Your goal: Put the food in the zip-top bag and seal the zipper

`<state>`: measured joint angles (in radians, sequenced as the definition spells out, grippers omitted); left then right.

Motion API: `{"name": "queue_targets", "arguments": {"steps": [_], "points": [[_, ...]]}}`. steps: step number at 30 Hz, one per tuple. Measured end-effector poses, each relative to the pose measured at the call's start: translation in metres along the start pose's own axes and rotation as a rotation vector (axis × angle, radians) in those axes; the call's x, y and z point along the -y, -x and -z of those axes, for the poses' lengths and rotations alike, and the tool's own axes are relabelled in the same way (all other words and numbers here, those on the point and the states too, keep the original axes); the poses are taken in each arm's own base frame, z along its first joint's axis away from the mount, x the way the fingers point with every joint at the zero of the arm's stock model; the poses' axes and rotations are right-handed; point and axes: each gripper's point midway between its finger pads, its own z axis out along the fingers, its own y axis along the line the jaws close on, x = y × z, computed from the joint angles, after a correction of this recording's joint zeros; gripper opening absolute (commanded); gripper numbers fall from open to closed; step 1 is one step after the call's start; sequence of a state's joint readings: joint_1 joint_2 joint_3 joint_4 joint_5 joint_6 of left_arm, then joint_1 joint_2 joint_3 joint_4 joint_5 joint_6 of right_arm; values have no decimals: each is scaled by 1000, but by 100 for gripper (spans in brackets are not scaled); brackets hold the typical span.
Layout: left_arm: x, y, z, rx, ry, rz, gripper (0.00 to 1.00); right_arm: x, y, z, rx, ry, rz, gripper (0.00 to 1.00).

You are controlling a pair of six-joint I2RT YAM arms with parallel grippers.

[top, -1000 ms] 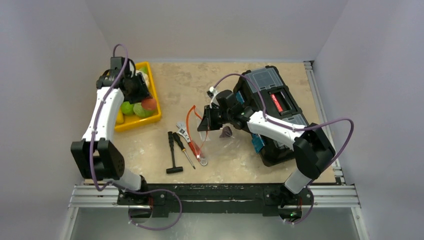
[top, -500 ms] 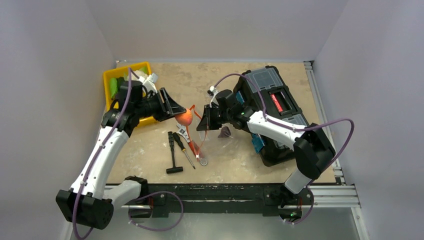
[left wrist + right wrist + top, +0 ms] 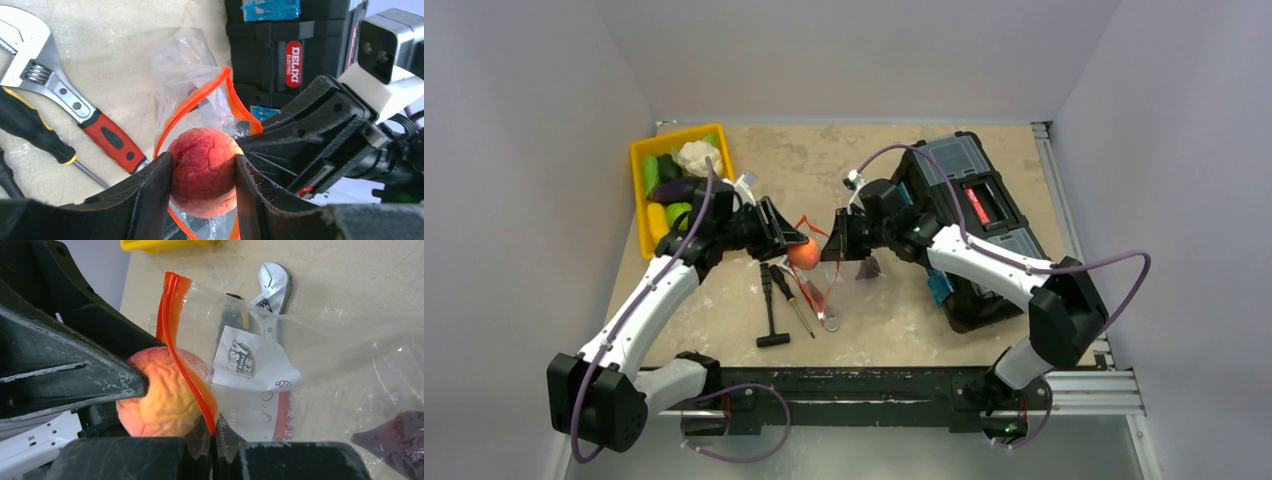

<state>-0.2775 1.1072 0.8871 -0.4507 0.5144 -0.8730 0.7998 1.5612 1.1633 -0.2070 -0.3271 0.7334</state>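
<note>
My left gripper (image 3: 796, 243) (image 3: 204, 172) is shut on the orange ball (image 3: 802, 254) (image 3: 202, 171) and holds it at the open mouth of the zip-top bag (image 3: 187, 70) (image 3: 320, 360). The ball also shows in the right wrist view (image 3: 160, 395). My right gripper (image 3: 837, 243) (image 3: 212, 437) is shut on the bag's red-orange zipper strip (image 3: 185, 360) and holds that edge up. A dark purple piece (image 3: 873, 265) (image 3: 395, 437) lies inside the bag. More food, an eggplant (image 3: 676, 188), a yellow piece (image 3: 656, 218) and green pieces (image 3: 678, 212), lies in the yellow tray (image 3: 638, 160).
A white cauliflower (image 3: 696, 156) is in the tray. A red-handled wrench (image 3: 796, 272) (image 3: 75, 107), a screwdriver (image 3: 790, 298) and a black T-handle tool (image 3: 769, 305) lie at the left of the bag, the wrench partly under its mouth. A black toolbox (image 3: 969, 200) stands at the right.
My left arm has swung from the yellow tray to the middle, carrying the orange ball to the bag's mouth. My right gripper keeps its hold on the zipper strip, shifted slightly.
</note>
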Motion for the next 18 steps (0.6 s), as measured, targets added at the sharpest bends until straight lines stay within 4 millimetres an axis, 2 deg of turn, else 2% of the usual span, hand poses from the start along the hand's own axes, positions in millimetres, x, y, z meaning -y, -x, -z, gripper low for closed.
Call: {"name": "queue_targets", "arguments": {"steps": [5,7,11,13,18], "points": [[-13,-2,1,15,68,-14,0,-4,0,3,4,5,-4,0],[-19,-4,2,15,96,-22,0,-11,3,5,13,18,-1,0],[-25,-13,1,-8,135,-37,0,-37,14,9,42,69,25,0],[-27,-19,1,-24,154,-47,10,-47,17,11,50,88,37,0],[-26,-24,0,-44,155,-63,46,-60,21,13,76,85,65,0]]}}
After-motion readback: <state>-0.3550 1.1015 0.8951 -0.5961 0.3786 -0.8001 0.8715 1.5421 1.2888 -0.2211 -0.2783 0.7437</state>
